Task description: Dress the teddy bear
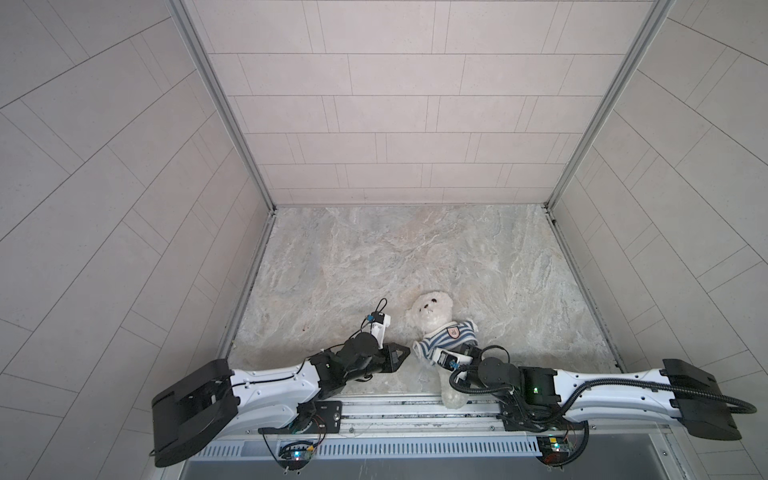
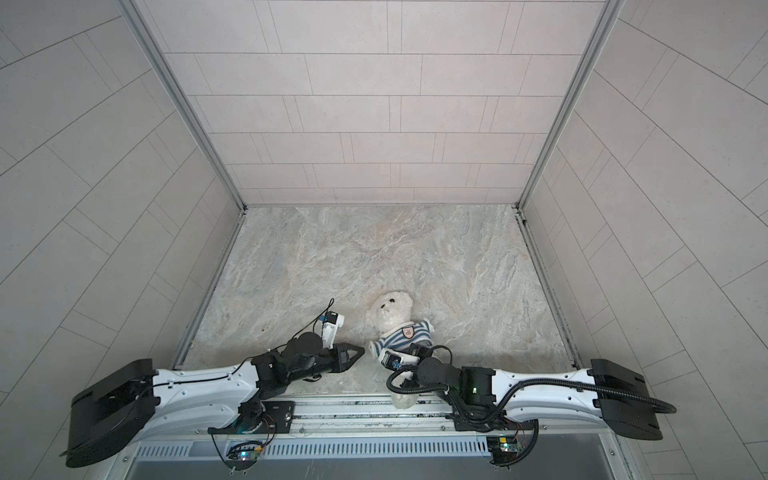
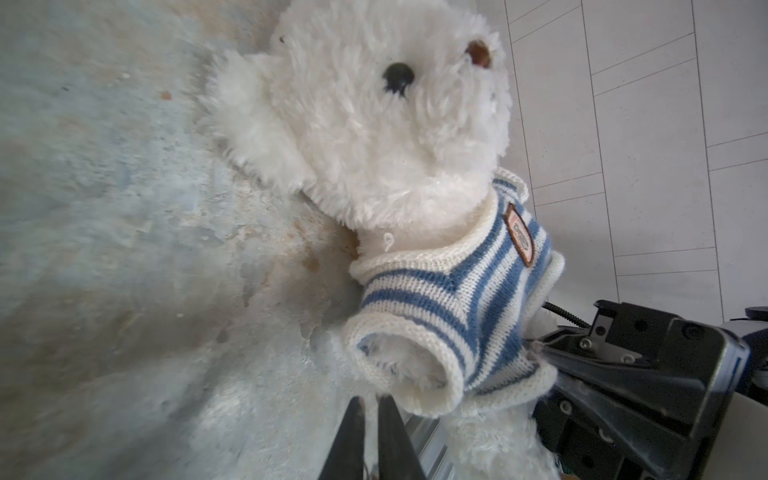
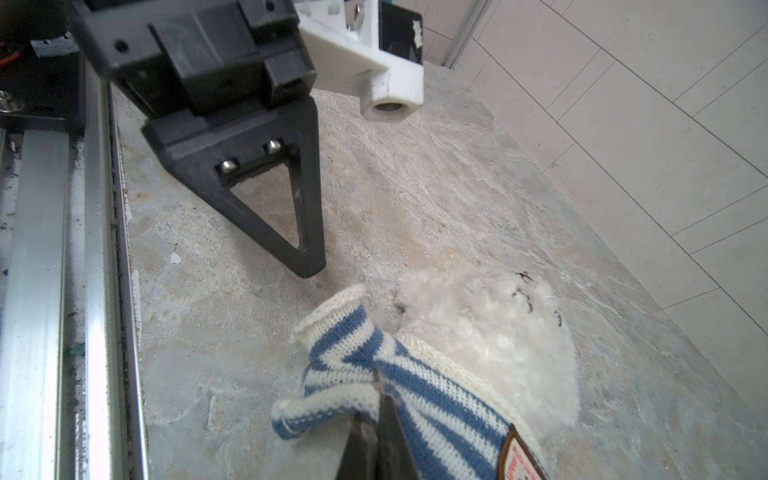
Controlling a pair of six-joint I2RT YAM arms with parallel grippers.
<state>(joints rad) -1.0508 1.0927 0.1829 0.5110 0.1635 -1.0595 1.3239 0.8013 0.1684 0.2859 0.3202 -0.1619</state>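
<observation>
The white fluffy teddy bear lies on its back on the marble table, seen in both top views, head away from the arms and one leg over the front rail. A blue-and-white striped shirt with a chest badge sits round its chest. My right gripper is shut on a fold of the shirt near a sleeve. My left gripper hovers just beside the sleeve cuff, where white fur shows. Its jaws stand a narrow slit apart with nothing between them.
An aluminium rail runs along the table's front edge under both arms. Tiled walls close the table in at the back and on both sides. Bare marble stretches behind the bear.
</observation>
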